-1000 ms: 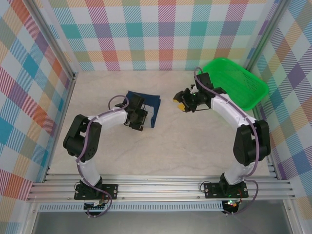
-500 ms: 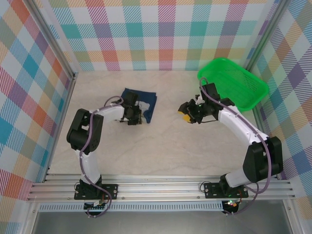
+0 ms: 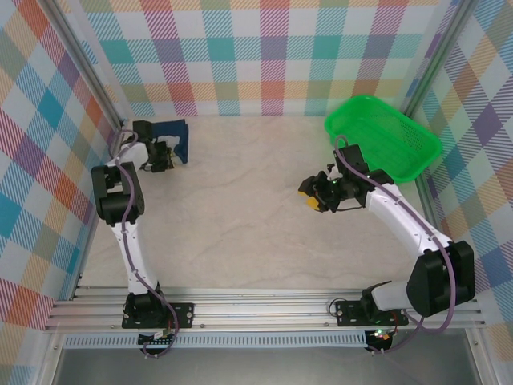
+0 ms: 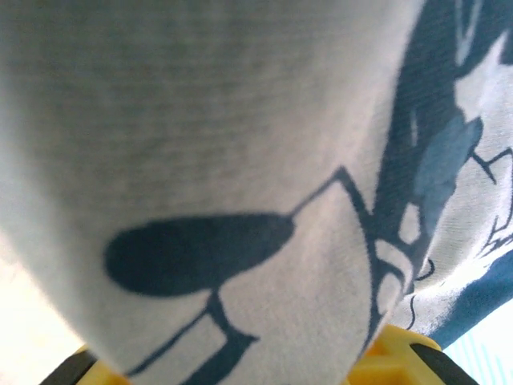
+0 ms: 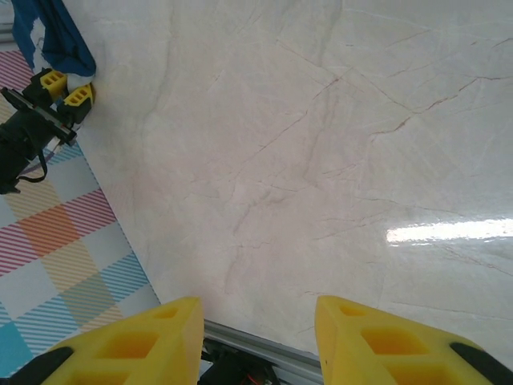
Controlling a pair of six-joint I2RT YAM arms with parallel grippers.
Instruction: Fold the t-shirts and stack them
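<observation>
We are holding the t-shirt at the far left corner of the table, close to the checked side wall, as a small folded bundle. The left gripper is pinching it, jaws narrow with cloth between them. On the left wrist camera the white print is pressing right up against the lens, with a yellow fingertip peeking out below.

The right gripper is hovering over bare table near the green basket, well apart from the shirt. Its jaws are standing partly open with nothing between them.

We are judging the shirt to be light, soft and limp. It is going to sag and unfold wherever it is not supported, and a pinch on one layer may peel that layer off the bundle. We are not expecting it to slip or break, but thin knit can creep out of a shallow grip.

We are thinking the best hold is deep on a folded edge, through all layers at once, with the bundle lowered flat onto the table instead of dragged. If it needs squaring up, the free right gripper could be taking the opposite edge.
</observation>
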